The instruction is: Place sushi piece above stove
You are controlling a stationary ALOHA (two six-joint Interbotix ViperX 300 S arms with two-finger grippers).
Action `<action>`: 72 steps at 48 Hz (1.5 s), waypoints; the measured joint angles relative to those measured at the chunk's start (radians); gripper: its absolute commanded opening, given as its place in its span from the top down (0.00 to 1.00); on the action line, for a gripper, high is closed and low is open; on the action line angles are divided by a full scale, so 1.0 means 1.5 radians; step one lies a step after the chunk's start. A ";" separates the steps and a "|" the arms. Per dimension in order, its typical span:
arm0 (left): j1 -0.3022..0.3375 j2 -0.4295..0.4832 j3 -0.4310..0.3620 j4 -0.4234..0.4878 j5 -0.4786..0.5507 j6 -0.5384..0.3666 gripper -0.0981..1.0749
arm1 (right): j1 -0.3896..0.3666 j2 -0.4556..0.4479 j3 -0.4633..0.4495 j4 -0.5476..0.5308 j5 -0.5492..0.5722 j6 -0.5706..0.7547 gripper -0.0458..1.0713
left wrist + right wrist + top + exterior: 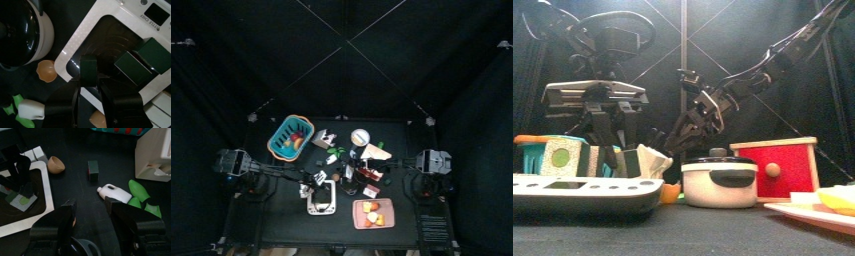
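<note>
The white stove (580,195) with a black top stands at the front left; it also shows in the top view (319,195) and the left wrist view (100,20). A green-wrapped sushi piece (560,157) sits on it, seen too in the right wrist view (23,200) and as a dark green block in the left wrist view (137,67). My left gripper (603,150) hangs over the stove top just beside the sushi, jaws closed on another dark green sushi piece. My right gripper (93,210) is open and empty above the table, behind the pot. Another dark green block (92,170) lies on the table.
A white pot with a black lid (718,182) and a red box (780,170) stand right of the stove. A pink plate (827,212) is at the front right, a teal basket (289,135) at the back left. A white bottle (113,192) and a brown egg shape (56,164) lie nearby.
</note>
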 measured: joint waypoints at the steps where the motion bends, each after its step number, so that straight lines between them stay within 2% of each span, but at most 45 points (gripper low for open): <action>1: 0.003 -0.004 0.003 -0.009 -0.003 0.001 0.41 | 0.001 0.000 0.000 0.001 0.000 0.000 0.21; 8: 0.038 -0.042 0.022 -0.051 -0.022 0.004 0.41 | 0.001 0.000 0.000 0.001 0.000 -0.001 0.21; 16: 0.084 -0.081 0.050 -0.053 -0.029 0.004 0.41 | 0.000 0.000 0.001 0.001 0.000 -0.001 0.21; 25: 0.137 -0.089 0.074 -0.053 -0.037 0.005 0.41 | 0.001 0.000 0.000 0.000 0.001 -0.001 0.21; 36: 0.180 -0.067 0.078 -0.053 -0.040 0.005 0.41 | 0.001 0.000 0.000 0.001 0.001 -0.001 0.21; 50: 0.206 -0.020 0.078 -0.055 -0.037 0.005 0.40 | 0.001 0.000 0.000 0.001 0.001 -0.002 0.21; 72: 0.241 0.003 0.078 -0.076 -0.037 0.003 0.38 | 0.001 0.000 0.000 -0.001 0.001 -0.002 0.21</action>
